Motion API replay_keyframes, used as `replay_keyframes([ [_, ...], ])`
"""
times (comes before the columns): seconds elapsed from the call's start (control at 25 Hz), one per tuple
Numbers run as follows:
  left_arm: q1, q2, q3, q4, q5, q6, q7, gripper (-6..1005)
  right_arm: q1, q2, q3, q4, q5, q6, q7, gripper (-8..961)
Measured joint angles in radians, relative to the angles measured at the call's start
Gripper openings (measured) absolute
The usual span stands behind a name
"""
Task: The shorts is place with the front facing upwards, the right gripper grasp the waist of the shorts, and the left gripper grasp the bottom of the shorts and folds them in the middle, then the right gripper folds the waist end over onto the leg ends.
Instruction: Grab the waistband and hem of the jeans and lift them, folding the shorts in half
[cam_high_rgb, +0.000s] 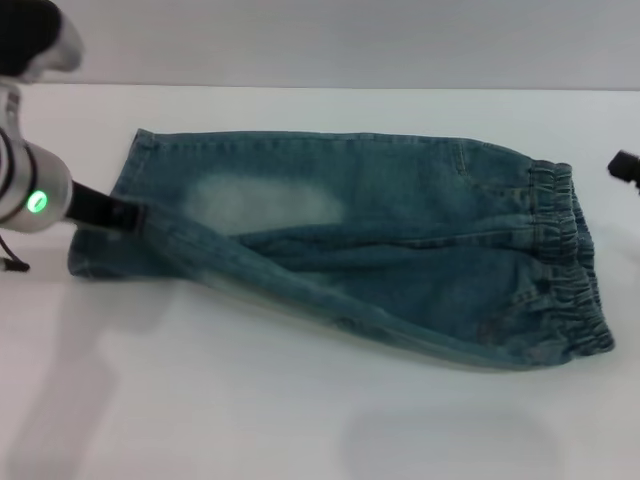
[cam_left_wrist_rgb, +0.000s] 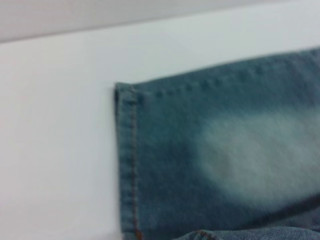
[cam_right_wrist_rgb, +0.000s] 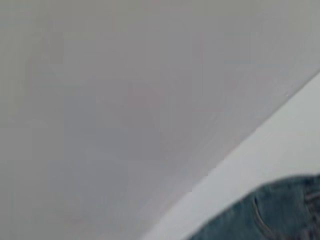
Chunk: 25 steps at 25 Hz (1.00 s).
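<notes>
Shorts (cam_high_rgb: 380, 250) on counter (cam_high_rgb: 300, 420), near leg lifted, long axis 9-to-3. Left pincer (cam_high_rgb: 125, 214) at 9 o'clock hem, grip state unclear. Right pincer (cam_high_rgb: 624, 166) near waist (cam_high_rgb: 570, 260) at 3 o'clock, farther back; state unclear.

Blue-green denim shorts (cam_high_rgb: 400, 250) with a pale, faded oval patch (cam_high_rgb: 265, 203) on the upper leg; the gathered waist (cam_high_rgb: 570, 260) is slightly darker. White table (cam_high_rgb: 250, 400). Black left gripper (cam_high_rgb: 118, 214) on a silver arm (cam_high_rgb: 30, 190) with a green light.

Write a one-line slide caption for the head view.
Denim shorts on a white table, near leg lifted, left gripper at the leg hems, right gripper beside the waistband.
</notes>
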Motion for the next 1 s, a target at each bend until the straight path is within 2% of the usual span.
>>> replay_keyframes([
  [0.12,0.000,0.000,-0.041,-0.011,-0.016,0.027,0.011,168,0.022,-0.003,0.045,0.074,0.049,0.020,-0.036,5],
  [0.2,-0.002,0.000,-0.050,-0.011,-0.032,0.035,0.014,169,0.018,-0.004,0.051,0.071,0.048,0.037,-0.039,7],
  [0.36,-0.008,0.000,-0.041,-0.012,-0.037,0.035,0.016,170,-0.016,-0.001,0.042,0.024,-0.031,0.054,-0.030,10],
  [0.6,-0.019,-0.003,-0.023,-0.012,-0.038,0.006,0.016,173,-0.082,0.006,0.004,0.024,-0.115,0.060,-0.056,15],
  [0.72,-0.021,-0.004,-0.006,-0.013,-0.038,0.000,0.006,174,-0.140,0.006,-0.059,-0.051,-0.125,0.068,-0.047,17],
  [0.84,-0.021,-0.005,0.017,-0.020,-0.038,-0.005,-0.001,175,-0.199,0.007,-0.123,-0.154,-0.137,0.064,-0.016,87],
  [1.0,-0.022,-0.006,0.033,-0.022,-0.035,-0.014,-0.010,177,-0.236,0.010,-0.151,-0.234,-0.178,0.044,0.055,180],
])
